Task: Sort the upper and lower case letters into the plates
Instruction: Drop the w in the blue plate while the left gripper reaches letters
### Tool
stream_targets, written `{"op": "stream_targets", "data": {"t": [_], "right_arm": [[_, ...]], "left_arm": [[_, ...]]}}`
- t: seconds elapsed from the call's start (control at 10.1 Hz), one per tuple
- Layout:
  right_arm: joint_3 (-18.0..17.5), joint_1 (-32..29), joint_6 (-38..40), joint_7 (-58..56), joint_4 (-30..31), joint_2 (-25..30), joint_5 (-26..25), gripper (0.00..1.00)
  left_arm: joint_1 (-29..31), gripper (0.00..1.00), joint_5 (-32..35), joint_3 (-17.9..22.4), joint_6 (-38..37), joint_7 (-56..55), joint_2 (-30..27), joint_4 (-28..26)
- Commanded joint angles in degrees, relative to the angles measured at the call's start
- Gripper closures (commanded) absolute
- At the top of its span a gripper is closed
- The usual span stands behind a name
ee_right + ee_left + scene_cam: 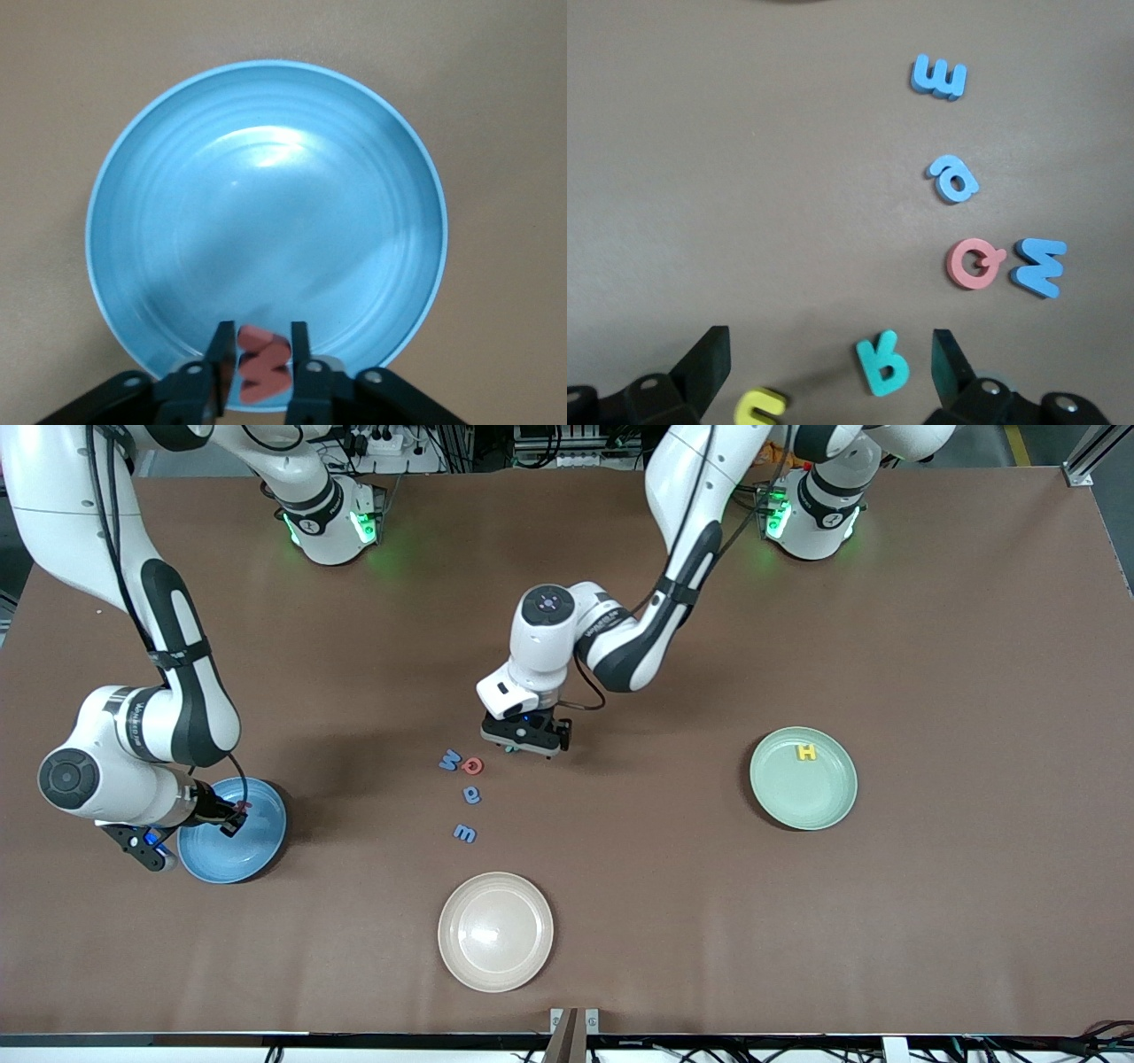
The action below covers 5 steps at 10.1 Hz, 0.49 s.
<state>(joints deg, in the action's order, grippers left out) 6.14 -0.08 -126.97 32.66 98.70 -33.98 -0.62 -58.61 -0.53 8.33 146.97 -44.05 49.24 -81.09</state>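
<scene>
While the right end effector [257, 359] is letting go of a small red foam letter [262, 364] over the bright blue round plate [266, 221], the open left end effector [828, 372] is hanging over the teal foam letter [883, 362] between its fingers.

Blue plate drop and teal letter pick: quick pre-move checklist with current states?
1. Right end effector letting go of the red letter: ok.
2. Red letter over the blue plate: ok, over its rim; dead-centre it is not.
3. Blue plate holds no other letter: ok.
4. Left end effector open over the teal letter: ok, letter sits between the fingers, closer to one.
5. Yellow letter beside the teal one, clear of the closing path: cannot tell.
6. Green plate holds the yellow H: ok.
</scene>
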Motion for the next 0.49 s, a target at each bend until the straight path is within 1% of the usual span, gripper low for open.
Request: {"op": "stream_targets", "data": {"t": [0.0,0.1,0.4], "right_arm": [[-0.8,-1.5,0.1,-1.5,-0.4,-0.6,-1.4,0.0],[-0.8,-1.7,0.5,-2.5,-0.5,-1.0,-1.4,0.0],[-0.8,-1.9,0.7,-4.4,-0.4,-1.7,-1.3,0.0]], "left_arm": [[-6.0,0.0,1.6,6.8,0.8,-8.9,5.8,5.2],[-6.7,0.0,1.7,7.3,0.9,-10.5,7.9,7.0],[-6.8,0.0,1.6,7.8,0.8,-14.6,9.6,8.6]]}}
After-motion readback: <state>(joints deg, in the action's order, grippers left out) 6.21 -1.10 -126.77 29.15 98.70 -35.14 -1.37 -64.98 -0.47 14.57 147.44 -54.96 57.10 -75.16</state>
